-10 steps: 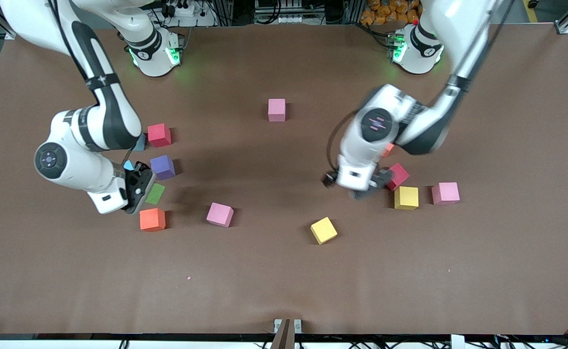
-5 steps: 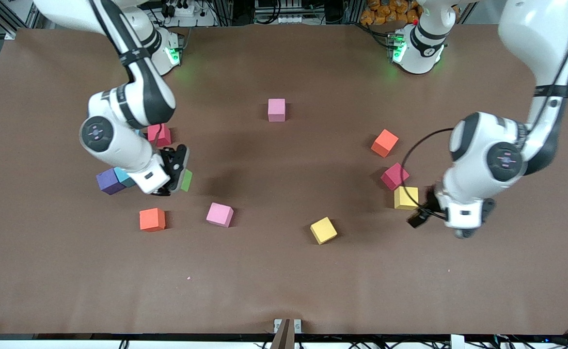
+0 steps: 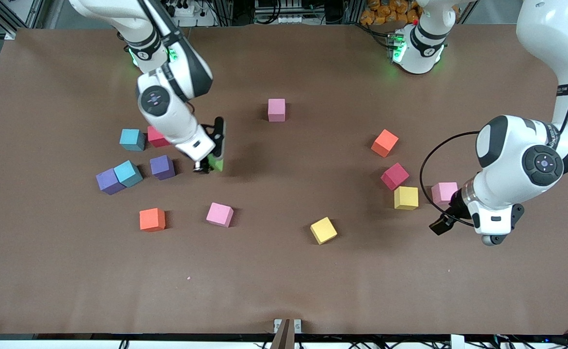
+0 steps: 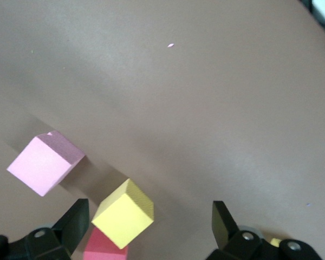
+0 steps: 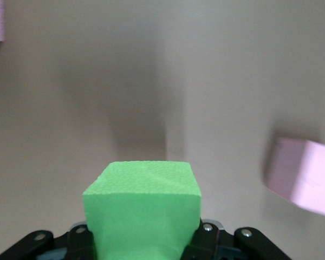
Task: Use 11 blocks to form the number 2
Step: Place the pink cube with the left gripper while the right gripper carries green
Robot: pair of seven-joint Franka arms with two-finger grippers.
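The blocks lie scattered and no number 2 is in view. My right gripper (image 3: pixel 210 164) is shut on the green block (image 5: pixel 142 206), held well above the table beside a purple block (image 3: pixel 162 167). My left gripper (image 4: pixel 149 223) is open and holds nothing, over the table toward the left arm's end. Below it are a yellow block (image 4: pixel 123 213), a pink block (image 4: pixel 44 163) and a red block (image 4: pixel 104 248). Elsewhere lie pink blocks (image 3: pixel 276 109) (image 3: pixel 219 214), orange blocks (image 3: pixel 385 143) (image 3: pixel 152 219), another yellow (image 3: pixel 323 230), another purple (image 3: pixel 108 182) and a red block (image 3: pixel 157 136) partly hidden by the right arm.
Two light blue cubes (image 3: pixel 129 173) (image 3: pixel 132 139) sit among the blocks toward the right arm's end. Bare brown table (image 3: pixel 284 281) spreads across the middle and along the edge nearest the front camera.
The right arm carried the green block away from the orange and purple blocks toward the table's middle. The left arm swung from the red block out to the left arm's end, still open.
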